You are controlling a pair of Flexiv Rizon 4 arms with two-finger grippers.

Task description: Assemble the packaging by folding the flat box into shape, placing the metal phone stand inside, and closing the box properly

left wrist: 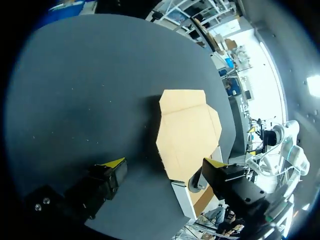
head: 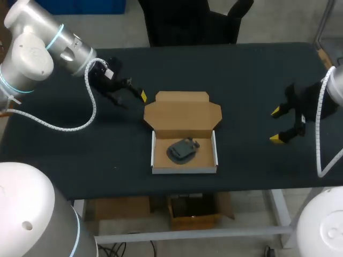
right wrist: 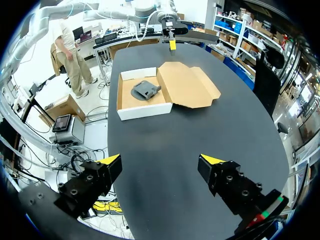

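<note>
Two empty claws, left claw (head: 133, 100) and right claw (head: 276, 125), gape wide. The phone stand (head: 183, 149) lies inside the open cardboard box (head: 185, 170).

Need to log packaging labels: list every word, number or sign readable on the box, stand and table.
None readable.
The box shows plain brown cardboard with white walls.
The phone stand is plain dark grey.
The table is plain black.
</note>
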